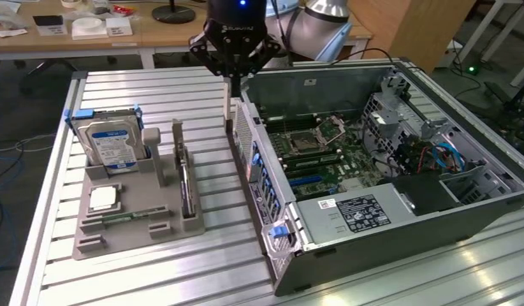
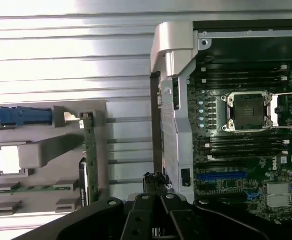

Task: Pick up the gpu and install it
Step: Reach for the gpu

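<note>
Grey plastic makes up the parts holder (image 1: 126, 239) that we see near the edge of the slatted aluminium table (image 1: 160, 280) on the exterior view's left. In it a hard drive (image 1: 109, 146) with a blue-white label stands upright at the far end. A square processor chip (image 1: 103, 197) lies flat and a slim memory stick (image 1: 126, 217) stands on edge towards the table's near edge. The gpu (image 1: 187, 188) stands on edge in the slot along the side facing the computer case (image 1: 389, 248). The case lies open on the table's other half, holding a motherboard (image 1: 347, 169) with an open processor socket (image 1: 306, 141), a labelled power supply (image 1: 360, 213) and blue cables (image 1: 440, 156). The gripper (image 2: 156, 177) hangs above the case's edge on the holder's side, its fingers clenched together and, as far as we can make out, gripping nothing. We see the gpu almost edge-on, so its face is hard to read. The arm is cut off just above the gripper.
</note>
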You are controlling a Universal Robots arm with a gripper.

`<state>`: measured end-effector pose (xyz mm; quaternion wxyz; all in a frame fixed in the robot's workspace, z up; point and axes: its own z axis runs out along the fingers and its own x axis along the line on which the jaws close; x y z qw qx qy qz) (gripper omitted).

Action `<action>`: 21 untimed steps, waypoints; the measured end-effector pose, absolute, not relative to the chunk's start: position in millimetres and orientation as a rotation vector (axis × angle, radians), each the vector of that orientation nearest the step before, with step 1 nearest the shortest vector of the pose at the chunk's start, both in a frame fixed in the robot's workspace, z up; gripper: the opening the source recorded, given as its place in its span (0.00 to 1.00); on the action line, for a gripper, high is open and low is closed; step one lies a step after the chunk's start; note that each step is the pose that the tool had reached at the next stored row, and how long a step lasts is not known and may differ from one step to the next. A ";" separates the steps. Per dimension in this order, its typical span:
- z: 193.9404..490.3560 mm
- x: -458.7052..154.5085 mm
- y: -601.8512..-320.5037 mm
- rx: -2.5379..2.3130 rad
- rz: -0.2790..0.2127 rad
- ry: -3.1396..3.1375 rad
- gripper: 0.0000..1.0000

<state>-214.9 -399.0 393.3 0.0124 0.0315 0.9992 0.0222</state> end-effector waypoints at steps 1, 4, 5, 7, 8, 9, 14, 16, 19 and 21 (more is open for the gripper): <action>393.3 -218.4 -399.1 0.098 0.069 3.115 0.11; 393.3 -227.8 -399.1 0.098 0.069 3.115 0.11; 393.2 -230.0 -399.1 0.098 0.069 3.115 0.11; 393.2 -233.5 -399.1 0.098 0.069 3.115 0.11; 393.1 -235.1 -399.1 0.098 0.069 3.116 0.11; 393.0 -237.1 -399.1 0.098 0.069 3.116 0.11; 392.6 -251.3 -400.1 0.096 0.069 3.117 0.11; 392.1 -255.8 -400.8 0.094 0.069 3.117 0.11; 391.4 -261.2 -401.9 0.083 0.069 3.117 0.11; 391.1 -264.4 -402.4 0.074 0.069 3.118 0.11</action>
